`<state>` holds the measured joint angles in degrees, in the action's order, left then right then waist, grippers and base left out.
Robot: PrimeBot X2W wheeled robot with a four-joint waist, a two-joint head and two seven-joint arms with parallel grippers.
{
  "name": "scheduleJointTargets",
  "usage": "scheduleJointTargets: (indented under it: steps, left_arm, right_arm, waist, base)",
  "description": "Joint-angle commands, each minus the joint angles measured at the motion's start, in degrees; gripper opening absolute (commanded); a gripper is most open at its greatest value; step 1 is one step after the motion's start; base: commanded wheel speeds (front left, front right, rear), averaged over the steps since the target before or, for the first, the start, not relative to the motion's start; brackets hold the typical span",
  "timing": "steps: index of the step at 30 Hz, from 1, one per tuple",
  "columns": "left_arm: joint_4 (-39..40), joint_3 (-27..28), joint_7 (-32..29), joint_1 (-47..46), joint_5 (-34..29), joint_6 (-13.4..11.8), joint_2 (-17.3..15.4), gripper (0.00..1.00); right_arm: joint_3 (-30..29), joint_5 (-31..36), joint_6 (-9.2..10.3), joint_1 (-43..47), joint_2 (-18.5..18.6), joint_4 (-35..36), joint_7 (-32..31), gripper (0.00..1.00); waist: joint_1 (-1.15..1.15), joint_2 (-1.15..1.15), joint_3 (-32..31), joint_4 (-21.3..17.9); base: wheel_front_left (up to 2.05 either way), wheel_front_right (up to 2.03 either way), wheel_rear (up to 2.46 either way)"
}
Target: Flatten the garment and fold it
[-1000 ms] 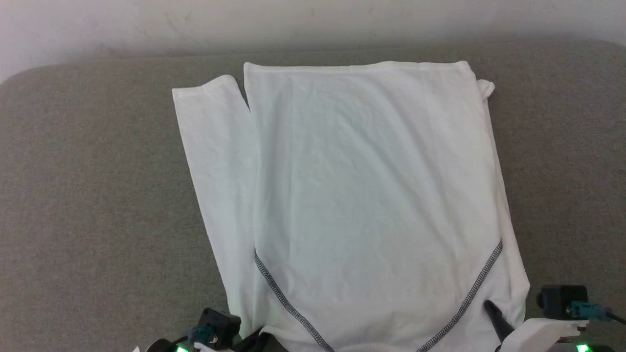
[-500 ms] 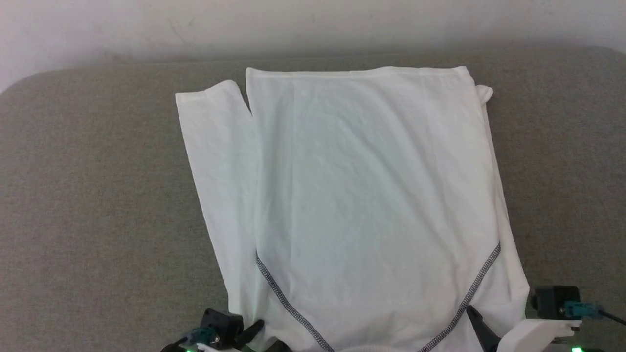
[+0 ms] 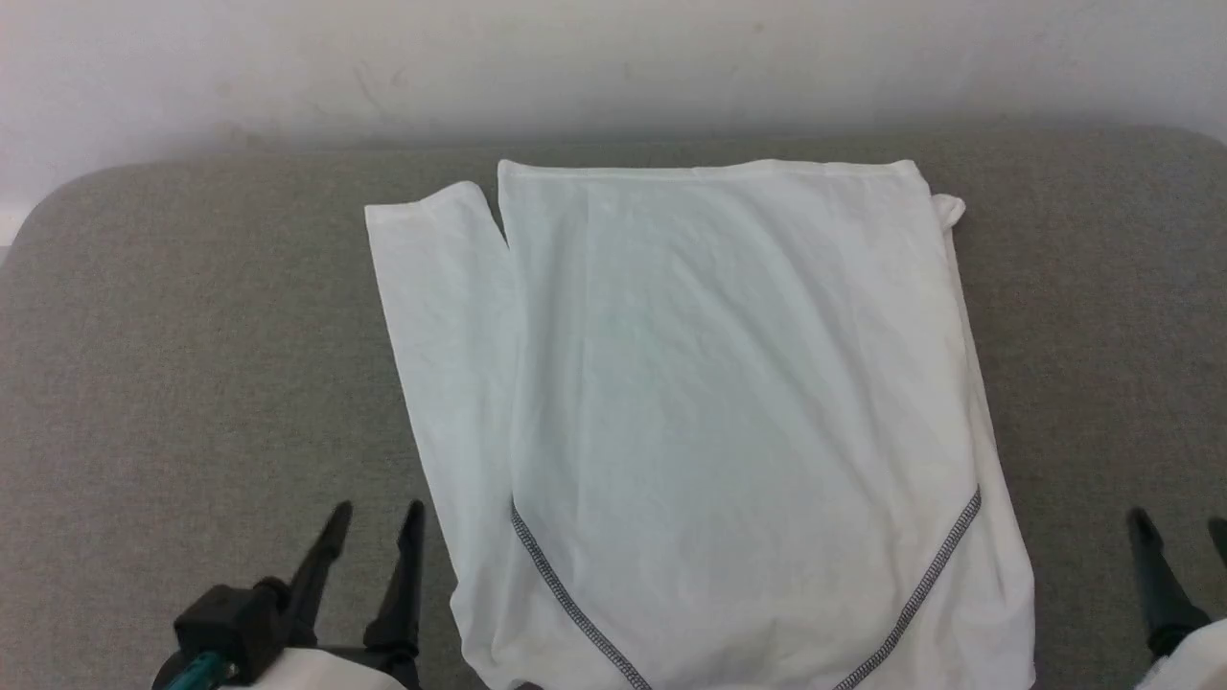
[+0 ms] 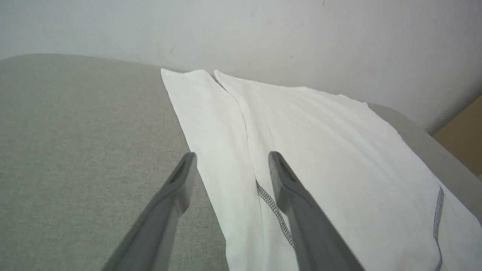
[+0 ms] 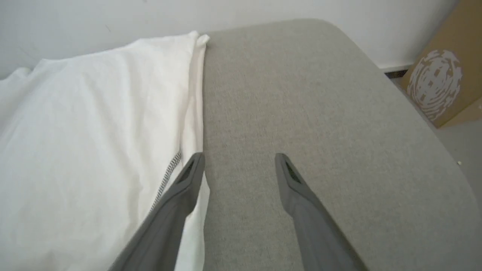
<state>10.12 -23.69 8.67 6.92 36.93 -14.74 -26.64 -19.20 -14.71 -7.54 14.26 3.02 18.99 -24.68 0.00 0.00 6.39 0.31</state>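
T-shirt (image 3: 729, 402) lies flat on the middle of the grey cushion (image 3: 192, 335). You have left gripper (image 3: 377, 508) and right gripper (image 3: 1179, 522) above the cushion's near edge, fingers spread apart, holding nothing.

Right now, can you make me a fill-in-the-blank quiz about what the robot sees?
The garment spread on the fabric surface is ____.
The left fingers and right fingers are both ____, holding nothing.
The zigzag stitching on the garment is dark ____.
Missing: white; open; grey.
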Motion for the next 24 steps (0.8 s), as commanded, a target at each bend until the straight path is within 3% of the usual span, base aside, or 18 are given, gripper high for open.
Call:
scheduleJointTargets:
  steps: [1,5,8,15,24]
  left_arm:
    - [0.61,0.75,1.52,0.17,-0.86,-0.65,0.48,1.0]
    - [4.04,3.71,5.63,-0.79,-4.89,-2.91,2.77,1.0]
    - [6.19,5.33,6.24,-1.51,-8.6,-2.74,4.96,1.0]
    - [4.98,7.46,6.31,0.28,-17.66,0.49,9.76,1.0]
    - [0.24,11.22,6.32,1.49,-19.62,5.58,14.25,1.0]
  right_arm:
    - [0.86,0.57,0.05,-0.95,-0.14,1.07,1.18,1.0]
    - [5.74,4.46,0.05,-1.92,-0.14,4.32,7.49,1.0]
    - [8.6,7.54,0.05,-2.51,-0.14,4.33,12.87,1.0]
    - [13.57,12.9,0.05,-2.63,-0.14,-0.93,24.18,1.0]
    - [14.57,12.71,0.05,-3.81,-0.14,-5.89,28.36,1.0]
  waist:
    - [0.0,0.0,-0.1,-0.04]
    - [0.0,0.0,-0.25,-0.14]
    - [0.0,0.0,-0.17,0.01]
    - [0.0,0.0,-0.15,0.64]
    - [0.0,0.0,0.95,0.91]
  base:
    - [0.0,0.0,0.0]
    - [0.0,0.0,0.0]
    - [0.0,0.0,0.0]
    - [0.0,0.0,0.0]
    - [0.0,0.0,0.0]
